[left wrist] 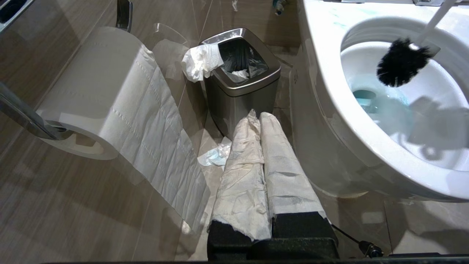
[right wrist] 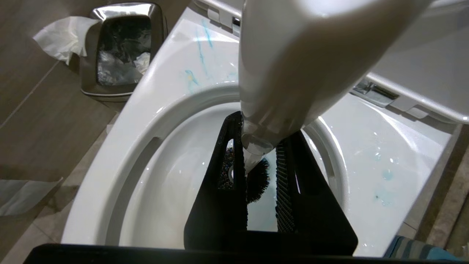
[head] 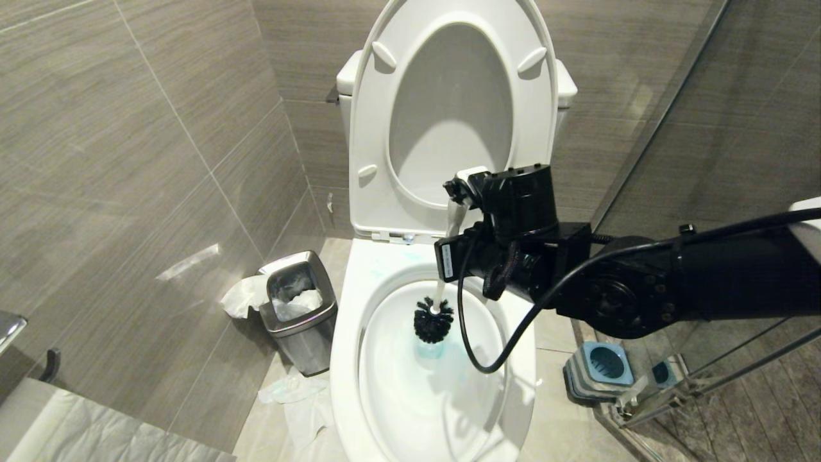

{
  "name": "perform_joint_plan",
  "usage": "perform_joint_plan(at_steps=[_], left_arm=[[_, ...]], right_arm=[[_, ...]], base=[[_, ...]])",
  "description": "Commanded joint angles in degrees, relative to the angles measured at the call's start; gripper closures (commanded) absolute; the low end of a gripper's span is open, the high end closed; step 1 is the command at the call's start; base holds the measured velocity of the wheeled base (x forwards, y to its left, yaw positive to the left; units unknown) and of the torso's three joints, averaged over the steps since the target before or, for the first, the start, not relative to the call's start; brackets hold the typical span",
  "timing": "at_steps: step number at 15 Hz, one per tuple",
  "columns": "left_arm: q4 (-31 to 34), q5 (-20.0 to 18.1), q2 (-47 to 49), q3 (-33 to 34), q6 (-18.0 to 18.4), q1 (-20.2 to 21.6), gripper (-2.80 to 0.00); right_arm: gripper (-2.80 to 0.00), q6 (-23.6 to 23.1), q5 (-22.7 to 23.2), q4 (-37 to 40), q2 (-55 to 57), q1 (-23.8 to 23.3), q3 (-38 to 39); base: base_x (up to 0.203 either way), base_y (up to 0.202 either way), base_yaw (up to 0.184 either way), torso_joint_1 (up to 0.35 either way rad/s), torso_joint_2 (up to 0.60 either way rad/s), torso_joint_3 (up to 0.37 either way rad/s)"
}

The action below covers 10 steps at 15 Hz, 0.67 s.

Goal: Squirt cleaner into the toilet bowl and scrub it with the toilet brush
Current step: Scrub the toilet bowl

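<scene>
One toilet bowl (head: 359,359) fills my view, seat raised, blue-tinted water low inside. Above its basin my right fingers (head: 458,212) are clamped on the toilet brush (head: 433,319), bristle head just over the water. Beside the bowl's outer wall, near the steel bin (left wrist: 240,84), my left fingers (left wrist: 258,121) are pressed together, wrapped in paper.

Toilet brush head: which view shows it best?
Left wrist view: the toilet brush head hangs unobstructed over the toilet bowl. Head view shows it smaller below the right gripper. Right wrist view mostly hides it behind the gripper.
</scene>
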Motion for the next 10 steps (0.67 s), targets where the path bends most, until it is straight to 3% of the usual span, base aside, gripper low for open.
perform_joint_plan(at_steps=[1,6,10], left_arm=[[0.00,-0.02,0.00,0.09,-0.02,0.01,0.00],[0.00,-0.05,0.00,0.09,-0.02,0.01,0.00],[0.00,-0.05,0.00,0.09,-0.02,0.01,0.00]], right_arm=[[0.00,0.01,0.28,-1.20,7.59,-0.80,-2.54],[0.00,0.08,0.47,-1.65,15.42,-2.58,-9.58],[0.00,0.08,0.70,-1.34,10.01,-2.59,-8.54]], base=[[0.000,0.000,0.000,0.000,0.00,0.000],[0.000,0.000,0.000,0.000,0.00,0.000],[0.000,0.000,0.000,0.000,0.00,0.000]])
